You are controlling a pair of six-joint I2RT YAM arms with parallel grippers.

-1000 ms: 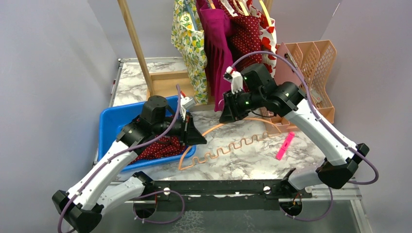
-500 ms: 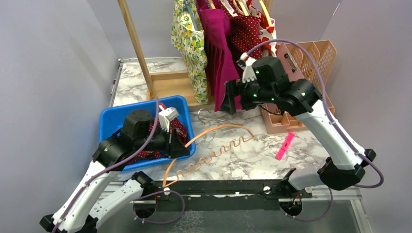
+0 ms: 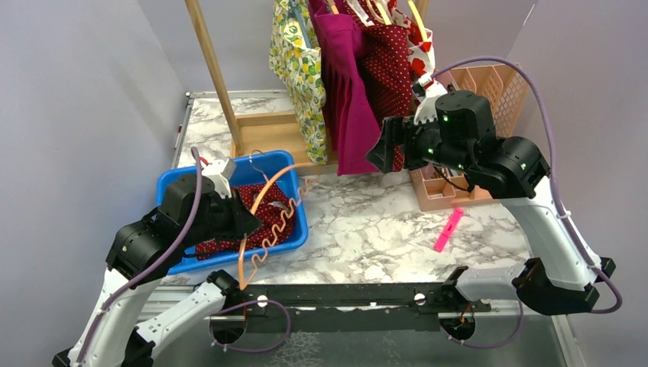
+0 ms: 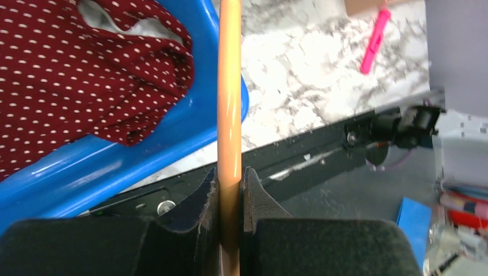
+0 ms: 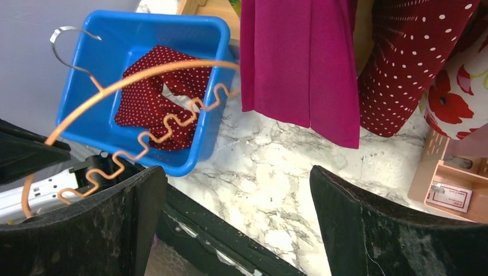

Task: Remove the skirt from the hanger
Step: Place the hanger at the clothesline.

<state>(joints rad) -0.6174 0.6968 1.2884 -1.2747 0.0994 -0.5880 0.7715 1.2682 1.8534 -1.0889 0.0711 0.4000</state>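
Left wrist view showed the left gripper [image 4: 230, 179] clamped tight on the orange hanger [image 4: 229, 86], which was held over the blue bin [image 4: 132, 161]. The dark red polka-dot skirt [image 4: 80, 69] lay crumpled inside that bin. The right gripper [image 5: 237, 184] hung with its fingers spread wide, holding nothing, near a magenta garment [image 5: 299, 63].

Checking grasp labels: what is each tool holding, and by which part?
Left tool clamps the orange wavy-bar hanger by its smooth curved arm, near the end. Right tool open, empty.
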